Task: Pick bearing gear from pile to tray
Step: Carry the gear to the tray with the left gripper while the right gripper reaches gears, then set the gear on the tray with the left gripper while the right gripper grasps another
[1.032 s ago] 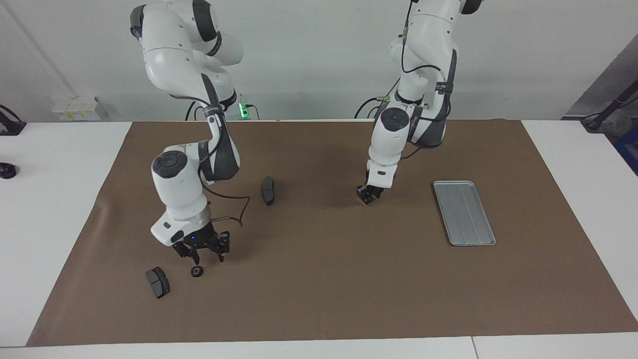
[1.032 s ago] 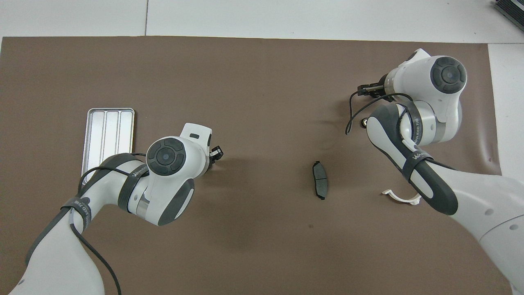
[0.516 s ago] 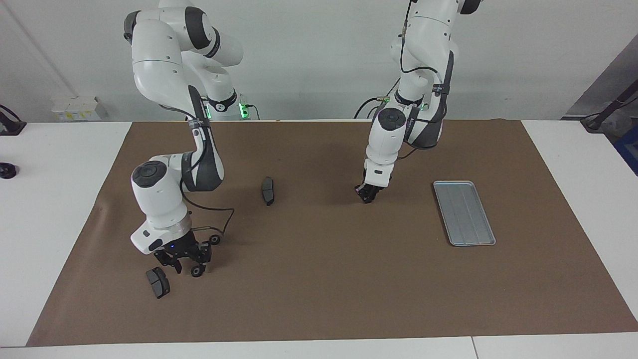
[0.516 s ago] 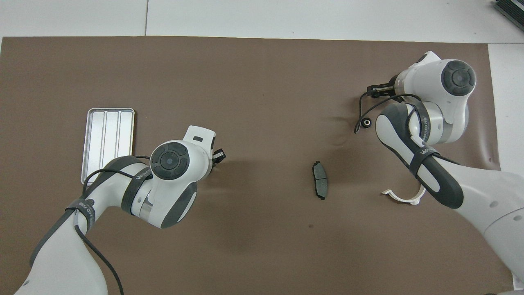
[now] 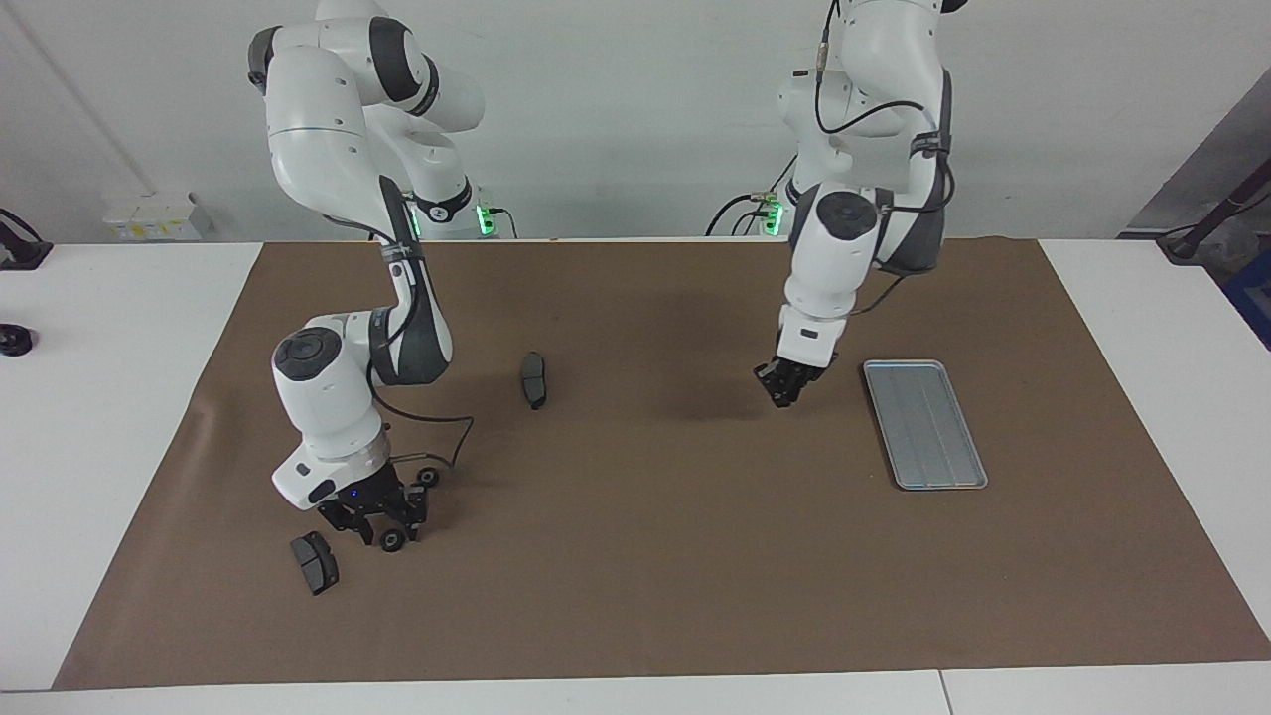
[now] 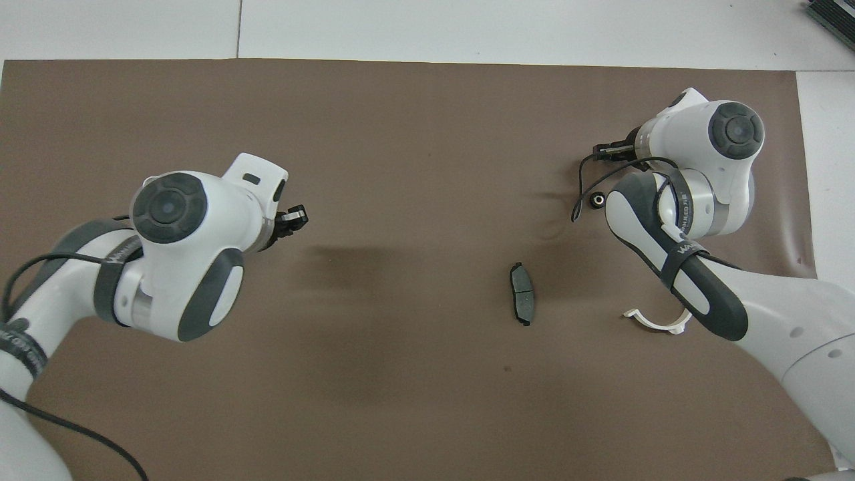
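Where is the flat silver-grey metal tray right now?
In the facing view, the flat silver-grey metal tray lies on the brown mat toward the left arm's end of the table, with the left gripper just beside it; the overhead view hides it under that arm.

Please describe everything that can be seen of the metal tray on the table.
The tray is a flat, silver-grey rectangle, apparently metal, with rounded corners, a low rim and ridges along its length. It lies flat on the brown mat toward the left arm's end of the table, its long side pointing roughly toward the robots. Nothing lies in it and nothing touches it. The left claw hangs just beside its nearer end, not over it. In the overhead view the left arm hides the tray entirely.
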Motion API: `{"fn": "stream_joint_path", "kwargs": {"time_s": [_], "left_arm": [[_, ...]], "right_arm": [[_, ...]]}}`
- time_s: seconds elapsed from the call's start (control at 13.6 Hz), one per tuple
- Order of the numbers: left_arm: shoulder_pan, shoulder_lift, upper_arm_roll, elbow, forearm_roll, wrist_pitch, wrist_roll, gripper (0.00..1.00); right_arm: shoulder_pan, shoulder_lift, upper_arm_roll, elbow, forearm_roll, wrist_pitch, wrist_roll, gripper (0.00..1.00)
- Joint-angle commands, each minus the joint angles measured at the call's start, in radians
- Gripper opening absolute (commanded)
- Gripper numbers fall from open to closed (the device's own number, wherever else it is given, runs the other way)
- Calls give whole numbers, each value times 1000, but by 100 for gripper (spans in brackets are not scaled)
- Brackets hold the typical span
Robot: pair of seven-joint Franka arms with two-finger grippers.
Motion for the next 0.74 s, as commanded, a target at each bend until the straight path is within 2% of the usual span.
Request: {"fn": "stream_joint_path", "kwargs": {"time_s": [0.0, 0.29, 0.44, 0.66], "left_arm": [[122, -20, -8, 54, -21, -100, 191, 0], [289, -35, -5, 16, -93, -97, 509, 0], [326, -59, -3, -71, -101, -30, 558, 0], [323, -75, -5, -167, -101, 53, 560, 0]], "right_arm": [[-6, -3, 9, -23, -15, 31, -10, 52], [-6, -3, 9, -23, -15, 30, -10, 34], [-6, -3, 11, -23, -14, 30, -10, 25], [-3, -3, 14, -20, -6, 28, -10, 15]]}}
